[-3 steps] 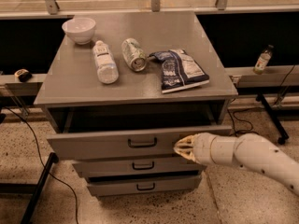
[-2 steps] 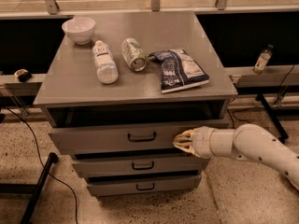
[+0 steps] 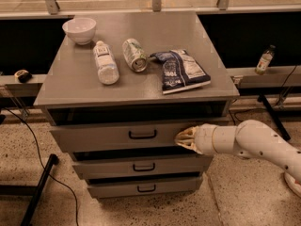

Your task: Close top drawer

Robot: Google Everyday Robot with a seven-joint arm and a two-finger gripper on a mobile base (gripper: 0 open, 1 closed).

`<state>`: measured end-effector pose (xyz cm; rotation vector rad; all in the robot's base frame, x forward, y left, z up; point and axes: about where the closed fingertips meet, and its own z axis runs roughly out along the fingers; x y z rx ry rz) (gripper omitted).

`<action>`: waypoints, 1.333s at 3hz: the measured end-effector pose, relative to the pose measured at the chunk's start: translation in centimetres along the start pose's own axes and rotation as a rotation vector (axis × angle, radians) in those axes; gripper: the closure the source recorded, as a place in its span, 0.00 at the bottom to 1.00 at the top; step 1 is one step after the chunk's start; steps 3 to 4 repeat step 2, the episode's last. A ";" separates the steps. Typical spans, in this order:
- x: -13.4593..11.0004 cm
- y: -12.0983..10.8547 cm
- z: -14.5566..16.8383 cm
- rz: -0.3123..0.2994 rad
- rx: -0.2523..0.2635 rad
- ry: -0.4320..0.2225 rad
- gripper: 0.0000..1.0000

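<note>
Grey cabinet [image 3: 141, 86] at centre; its top drawer [image 3: 94, 138] sits directly under the tabletop and sticks out a little toward the near side, dark gap above it. White arm [image 3: 254, 142] reaches in from right. Gripper [image 3: 182, 138], fingers pinched together, tip against drawer front, right of black handle [image 3: 142, 134]. On top: chip bag [image 3: 181, 70], bottle [image 3: 105, 62], can [image 3: 134, 54], bowl [image 3: 79, 30].

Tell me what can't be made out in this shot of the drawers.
Camera view:
Inside the top drawer: shadowed under the cabinet top.
The gripper, at the drawer front right of the handle: contact unclear.
The arm: cut off at the right edge.
A small object at far left: too small to identify.
</note>
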<state>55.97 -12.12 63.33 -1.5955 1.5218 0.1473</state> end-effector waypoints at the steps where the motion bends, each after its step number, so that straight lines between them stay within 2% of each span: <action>1: -0.4 1.9 -1.5 -0.008 -0.034 0.014 1.00; 2: -1.4 4.3 -4.4 -0.024 -0.047 0.030 1.00; 4: -1.4 4.3 -4.4 -0.024 -0.047 0.030 1.00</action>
